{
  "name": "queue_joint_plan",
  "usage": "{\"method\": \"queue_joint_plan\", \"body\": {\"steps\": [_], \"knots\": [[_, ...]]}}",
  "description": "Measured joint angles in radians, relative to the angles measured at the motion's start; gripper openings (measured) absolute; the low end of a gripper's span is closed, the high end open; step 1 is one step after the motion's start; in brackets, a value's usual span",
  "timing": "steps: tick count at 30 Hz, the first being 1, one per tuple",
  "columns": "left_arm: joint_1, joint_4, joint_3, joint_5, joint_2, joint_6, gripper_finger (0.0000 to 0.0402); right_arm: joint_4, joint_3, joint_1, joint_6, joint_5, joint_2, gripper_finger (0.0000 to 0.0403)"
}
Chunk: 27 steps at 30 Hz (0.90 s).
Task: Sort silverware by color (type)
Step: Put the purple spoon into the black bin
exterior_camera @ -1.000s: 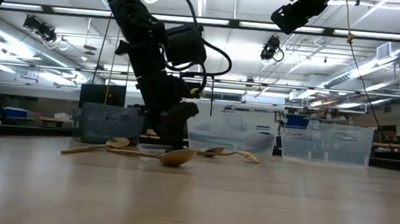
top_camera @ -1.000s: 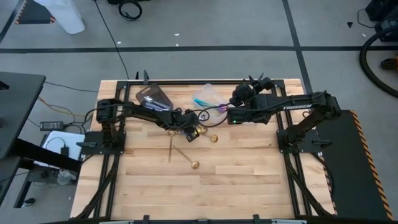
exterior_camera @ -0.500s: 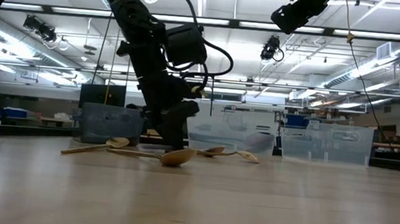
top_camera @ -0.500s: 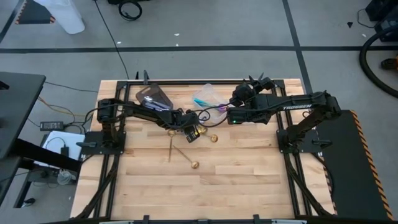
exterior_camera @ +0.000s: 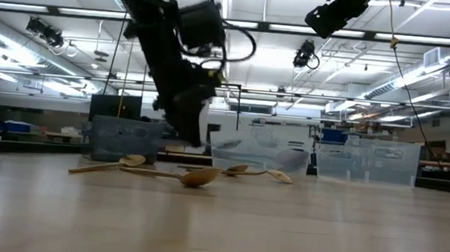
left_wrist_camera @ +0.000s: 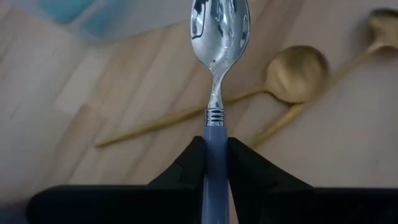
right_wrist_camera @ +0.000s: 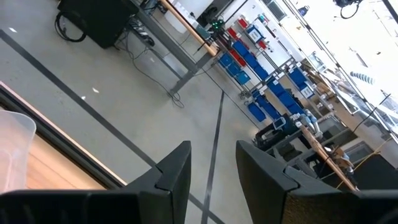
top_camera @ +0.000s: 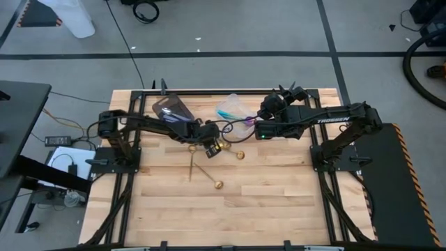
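The left gripper (left_wrist_camera: 216, 163) pinches a silver spoon (left_wrist_camera: 217, 56) by its blue handle, gold spoons (left_wrist_camera: 292, 74) just beyond, presumably for sorting; the right gripper (right_wrist_camera: 212, 163) hangs open.

Gold spoons (top_camera: 213, 176) clutter mid-table; tubs (top_camera: 230, 107) block the far edge; near half free.

4 spoons (top_camera: 209, 174) on table (top_camera: 279, 202) — tubs (top_camera: 233, 108) behind.

blue-handled silver spoon (left_wrist_camera: 217, 74): clamped by handle, off table | gold spoons (top_camera: 209, 171): lying mid-table
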Motion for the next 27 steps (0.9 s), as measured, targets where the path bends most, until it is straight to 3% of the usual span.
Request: {"method": "queue_joint_plan", "body": {"steps": [17,22,27], "knots": [[-0.022,-0.106,0.004,-0.028,-0.283,0.078,0.0057,-0.001,0.000,0.008,0.000,-0.001,0.000,0.0137],[-0.016,-0.219,0.003,-0.096,-0.345,0.120,0.0058,-0.001,0.000,0.014,-0.001,-0.006,0.000,0.0137],[-0.017,-0.343,0.003,-0.189,-0.386,0.268,0.0058,0.002,0.000,0.017,-0.009,-0.008,0.000,0.0137]]}}
